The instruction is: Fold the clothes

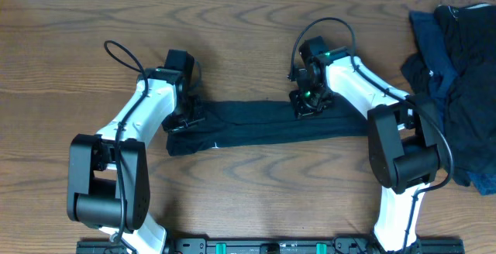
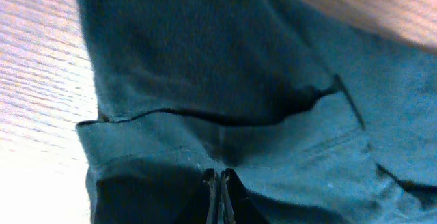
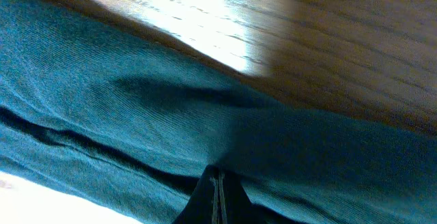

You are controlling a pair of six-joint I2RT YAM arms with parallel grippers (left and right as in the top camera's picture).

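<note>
1. My left jaws are together, clamped on the left end of the dark navy soft fabric garment (image 1: 263,126). The wrist view shows them pinching it just below a stitched hem (image 2: 171,117). I judge the bite small, so I should lift slowly and check that every layer comes up with it.
2. The garment lies as a long, narrow band across the middle of the brown wood-grain counter (image 1: 248,29), already folded lengthwise. The step in hand looks like the crosswise fold. Its lower edge bows a little, so I should draw it straight before I turn it over.
3. My right jaws are also closed, gripping the band's lengthwise crease right of centre, with bare counter just beyond. My two grips sit at different places along the band. I must raise both to the same height and move them together, or the cloth will twist.
4. I should set the carried end squarely on the resting part, with the edges matched.
5. The heap of dark navy and black fabric clothes (image 1: 457,76) waits at the counter's right edge, well apart from the band. I should keep my right elbow clear of it.
</note>
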